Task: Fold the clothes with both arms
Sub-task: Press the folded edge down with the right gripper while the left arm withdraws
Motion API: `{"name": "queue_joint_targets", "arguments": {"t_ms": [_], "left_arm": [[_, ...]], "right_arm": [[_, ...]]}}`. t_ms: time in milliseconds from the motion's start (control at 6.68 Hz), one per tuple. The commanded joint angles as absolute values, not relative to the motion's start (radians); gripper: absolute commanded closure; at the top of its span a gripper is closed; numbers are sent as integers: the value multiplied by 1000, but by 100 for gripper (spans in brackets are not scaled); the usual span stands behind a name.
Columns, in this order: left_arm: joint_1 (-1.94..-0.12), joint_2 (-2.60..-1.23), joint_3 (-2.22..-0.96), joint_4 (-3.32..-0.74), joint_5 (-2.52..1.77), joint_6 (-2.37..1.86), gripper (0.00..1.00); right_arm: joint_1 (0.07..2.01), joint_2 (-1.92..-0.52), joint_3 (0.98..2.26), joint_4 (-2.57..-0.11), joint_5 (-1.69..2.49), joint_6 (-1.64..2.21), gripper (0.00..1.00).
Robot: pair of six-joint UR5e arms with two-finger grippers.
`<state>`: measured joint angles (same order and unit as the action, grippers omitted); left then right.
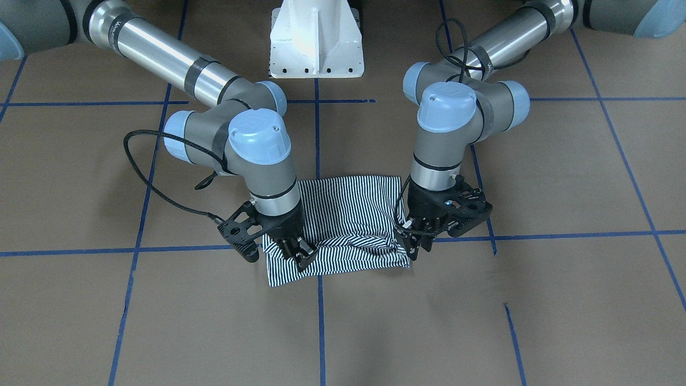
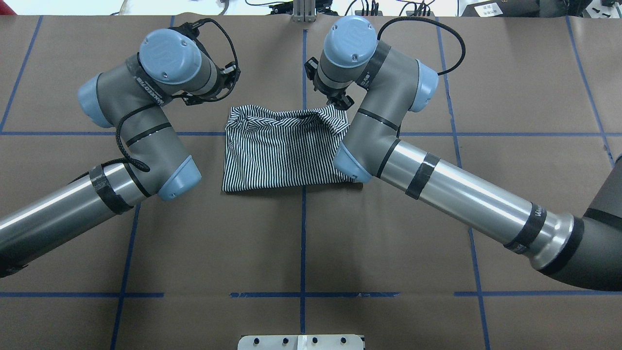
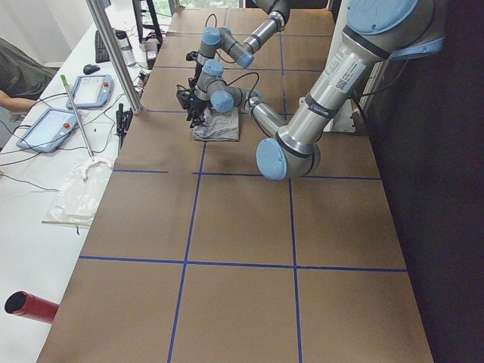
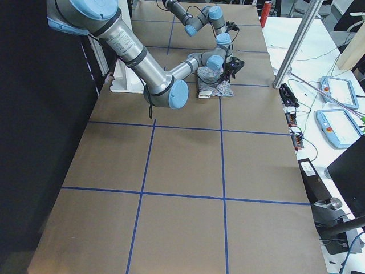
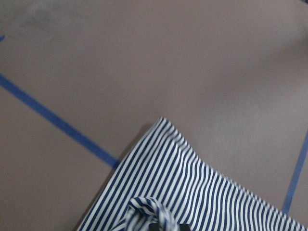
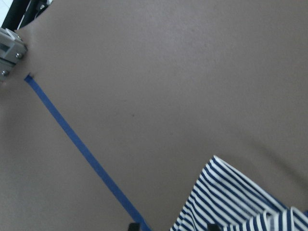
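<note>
- Saw the bare brown table (image 1: pixel 536 321) first, smooth like paper, cut into squares by blue tape lines (image 1: pixel 320 321).
- Found the striped shirt (image 1: pixel 348 214) next, in the middle of the table, folded into a soft rectangle, with thin navy and white stripes, rumpled along the edge away from the robot.
- Hovered over one corner of that rumpled edge with the right gripper (image 1: pixel 298 255), black fingers raised above the cloth.
- Hovered near the other corner with the left gripper (image 1: pixel 414 243), fingers partly open and clear of the cloth.
- Bent the left arm (image 2: pixel 146 126) and right arm (image 2: pixel 388 121), grey tubes with round blue caps, wrists pointing down over the shirt.
- Spotted small letters on the arm bands, too blurred to read.
- Ended at the white base (image 1: pixel 316 40), blocky, with a row of small holes.
</note>
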<state>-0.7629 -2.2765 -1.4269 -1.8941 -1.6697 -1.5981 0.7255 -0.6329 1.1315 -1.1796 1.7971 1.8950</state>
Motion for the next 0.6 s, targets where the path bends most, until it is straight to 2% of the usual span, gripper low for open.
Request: {"name": "queue_joint_targets", "arguments": {"t_ms": [0,150,300,449], "left_arm": [[-784,-2269,-1445,-1899,-1775,-1566,0],[-805,-2237,-1510,-1891,-1852,-1501,0],[-819,-2162,-1619,-1890,-1871,-1464,0],[-854,-2149,-1649,-1887,-1917,-1439,0]], "right_arm": [[778,-629,1124,-1176,1877,1777,0],[778,-635,1162,-1202,1926,1716,0],[753,-617,1219,-1353,1922,1606,0],[706,-595,1245,-1482,1892,1459,0]]}}
